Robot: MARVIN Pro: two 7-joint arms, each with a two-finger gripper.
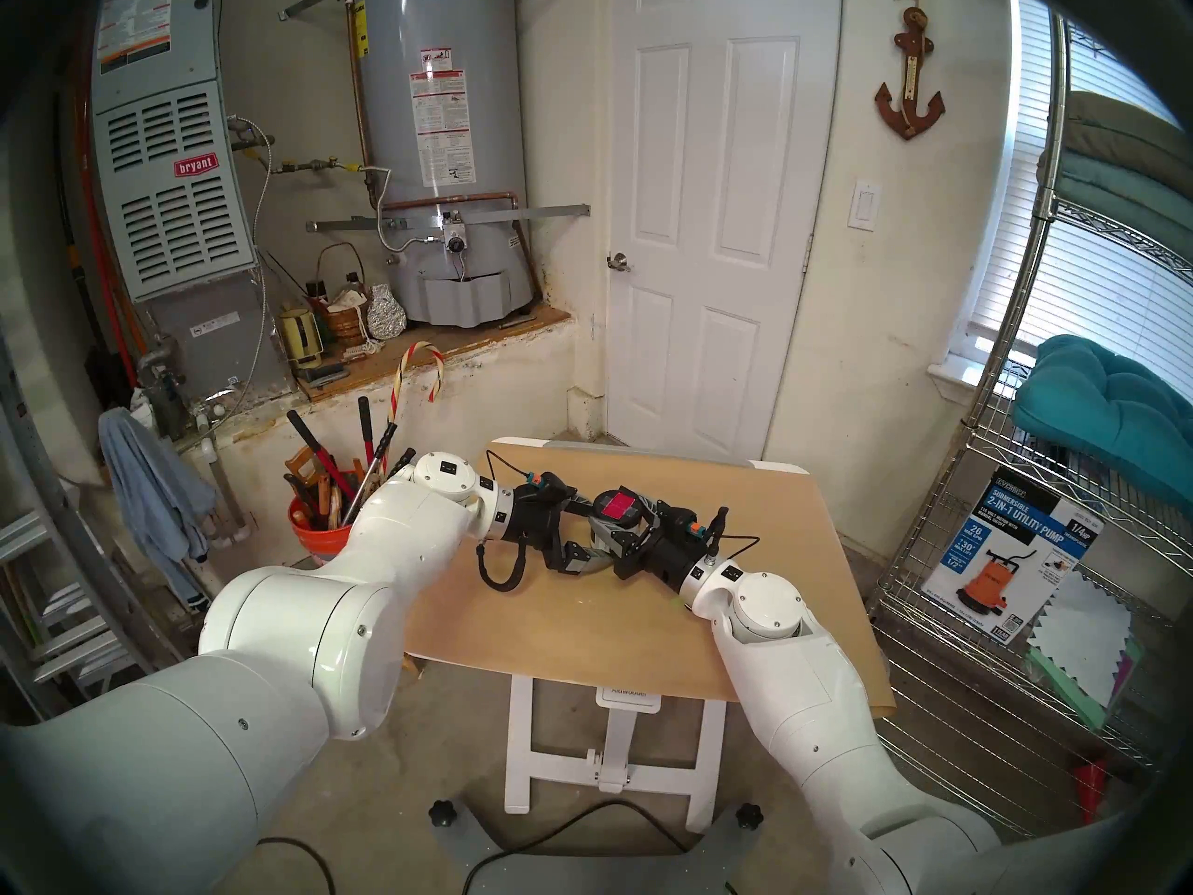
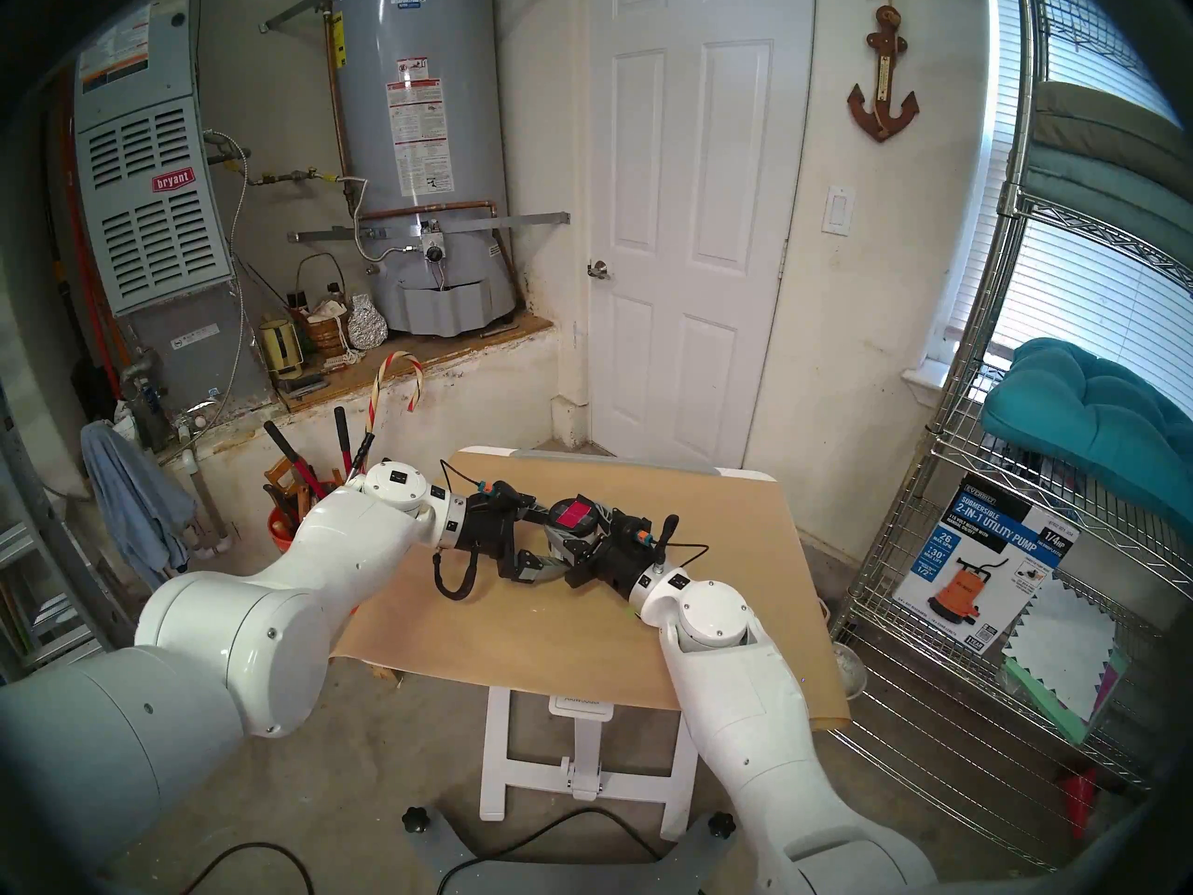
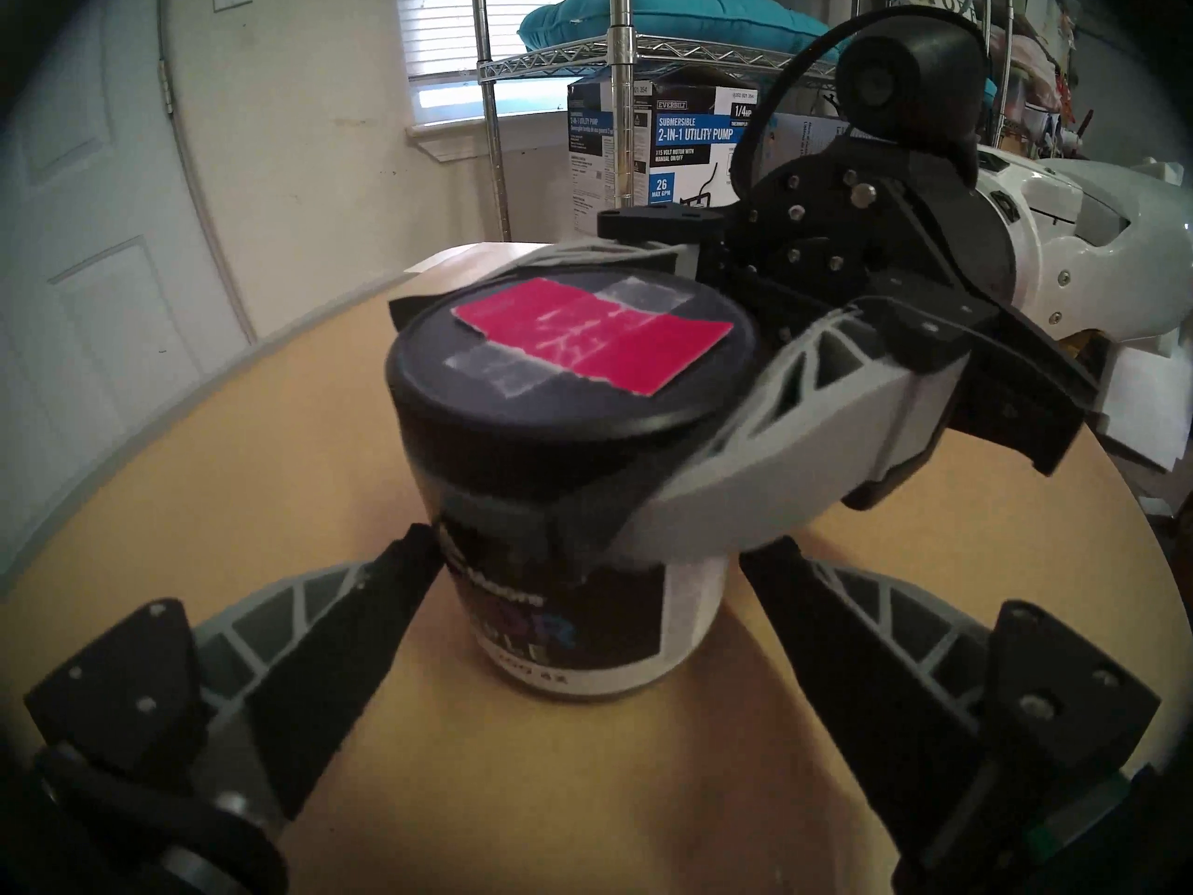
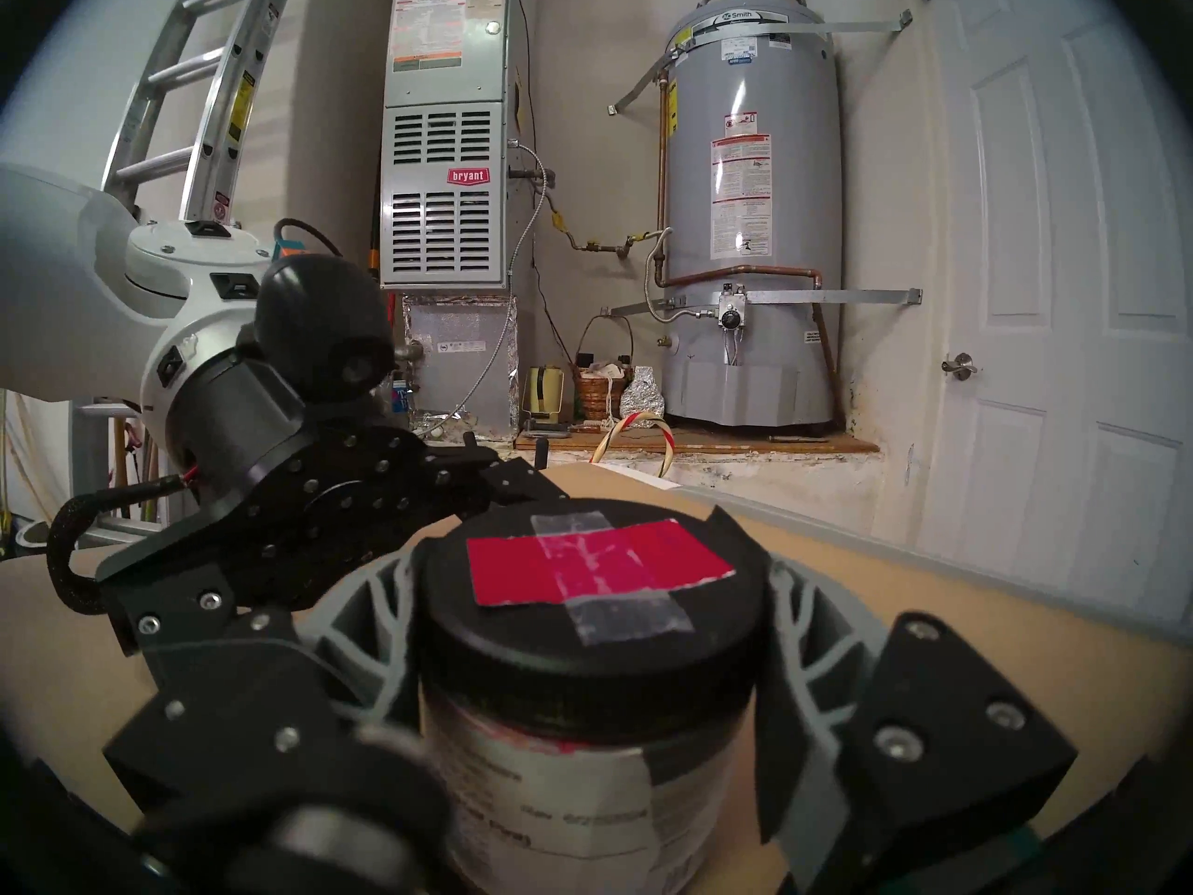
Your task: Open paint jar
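The right hand (image 4: 594, 700) is clenched on the paint jar (image 3: 581, 590), its 2 grey ribbed fingers (image 3: 762, 448) wrapped around the jar just under the rim of the black lid (image 3: 568, 364), 1 on each side. In the right wrist view the same fingers curve around both sides of the lid, pressed against the jar.

The left hand (image 3: 581, 622) is released: its 2 black-padded fingers (image 3: 348, 667) stand spread wide on either side of the jar's lower body, each with a visible gap to the printed label. In the head views this hand (image 1: 581, 538) comes in from the left and meets the right hand (image 1: 636, 529) at the jar (image 1: 616, 516).

The jar stands upright on the counter (image 1: 645, 629), near the middle of its tan paper-covered top. The lid is on the jar and carries a red-pink rectangular patch (image 3: 594, 338) held by a strip of clear tape. A streak of red shows below the lid in the right wrist view.

Beyond the counter, a white door (image 1: 710, 215) is at the back, a grey water heater (image 1: 445, 144) and a furnace (image 1: 168, 183) to the left, and a wire shelf (image 1: 1007, 551) with a utility pump box (image 1: 1007, 564) to the right. An orange bucket of tools (image 1: 323, 506) sits by the left arm.
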